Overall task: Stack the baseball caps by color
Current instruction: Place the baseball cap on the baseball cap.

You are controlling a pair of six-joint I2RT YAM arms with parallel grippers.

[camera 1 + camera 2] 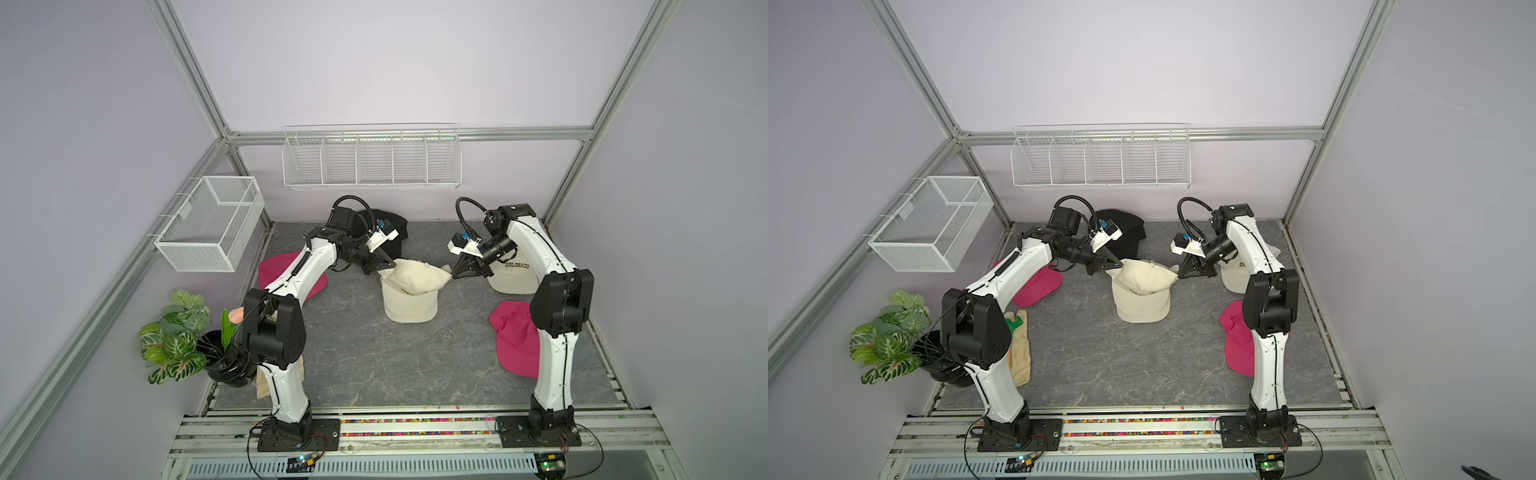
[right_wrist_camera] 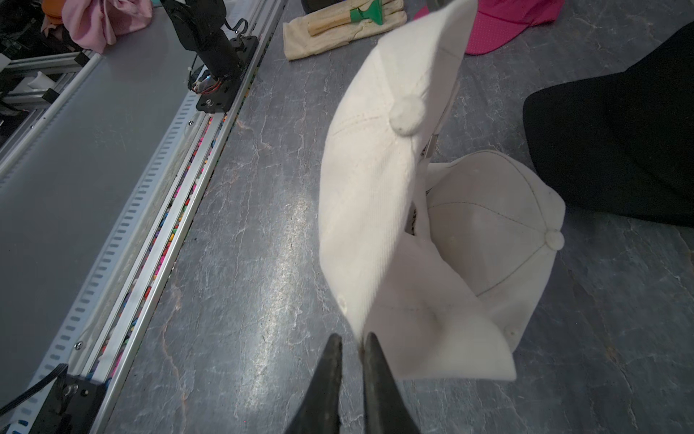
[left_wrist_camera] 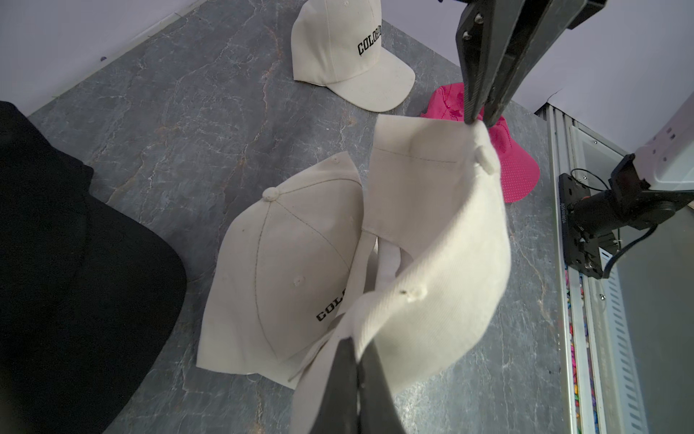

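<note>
A cream cap (image 1: 415, 276) (image 3: 443, 263) (image 2: 368, 188) hangs stretched between both grippers, just above a second cream "COLORADO" cap (image 1: 409, 307) (image 3: 285, 270) lying mid-table. My left gripper (image 1: 392, 264) (image 3: 355, 338) is shut on one edge. My right gripper (image 1: 453, 276) (image 2: 353, 338) has its fingers slightly parted, the opposite edge right at their tips. A third cream cap (image 1: 513, 276) sits behind the right arm. Pink caps lie at the right (image 1: 515, 336) and left (image 1: 270, 270). Black caps (image 1: 390, 228) are piled at the back.
A wire basket (image 1: 208, 224) hangs on the left wall and a wire shelf (image 1: 370, 160) on the back wall. A potted plant (image 1: 187, 336) and a beige cloth (image 1: 1021, 353) sit by the left arm's base.
</note>
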